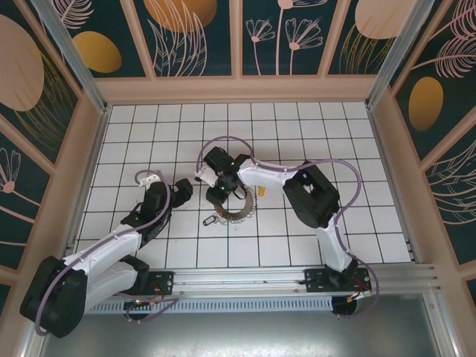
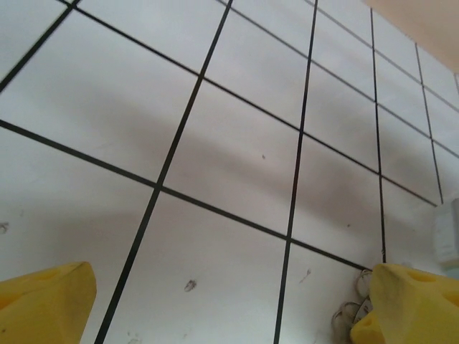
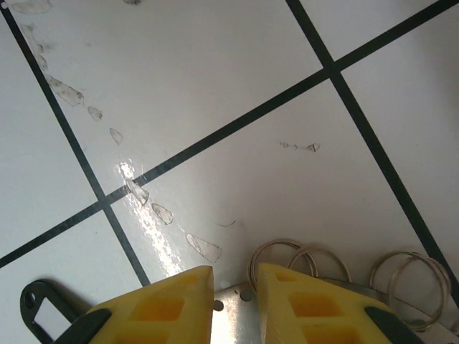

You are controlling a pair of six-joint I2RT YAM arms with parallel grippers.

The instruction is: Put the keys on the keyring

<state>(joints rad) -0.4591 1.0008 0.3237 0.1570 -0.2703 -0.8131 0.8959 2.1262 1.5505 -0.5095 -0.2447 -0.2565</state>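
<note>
White tiled floor [image 1: 149,119], dark floral wall panels [image 1: 297,44], pale wooden frame [image 1: 238,89]

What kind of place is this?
Probably a robot practice booth: a left arm and a right arm bolted to a metal rail, a white tiled tabletop, and flower-painted wall panels around it.

keyring [image 1: 238,216]: part under right claw [image 1: 221,195] | keys [image 3: 423,315]: cut by edge

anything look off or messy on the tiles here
Yes. A trail of clear flaky bits runs diagonally over the white tiles towards the right gripper. It looks like peeling film or dried residue, odd on an otherwise clean floor.
</note>
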